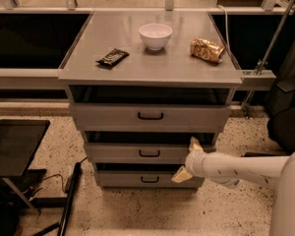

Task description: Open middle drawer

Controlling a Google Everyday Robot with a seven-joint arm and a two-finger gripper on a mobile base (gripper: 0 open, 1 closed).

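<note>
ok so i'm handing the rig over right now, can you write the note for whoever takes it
Gripper: open, holding nothing, low in front of the right end of the middle drawer, one finger up, one down.
Middle drawer: looks shut; its black loop handle is at the centre, left of the gripper and not gripped.
Done: the arm is at drawer height.
Left: move left to the handle, close on it, pull the drawer out.
On the cabinet top: white bowl, dark snack bar, gold crumpled bag. All are clear of the job.
</note>
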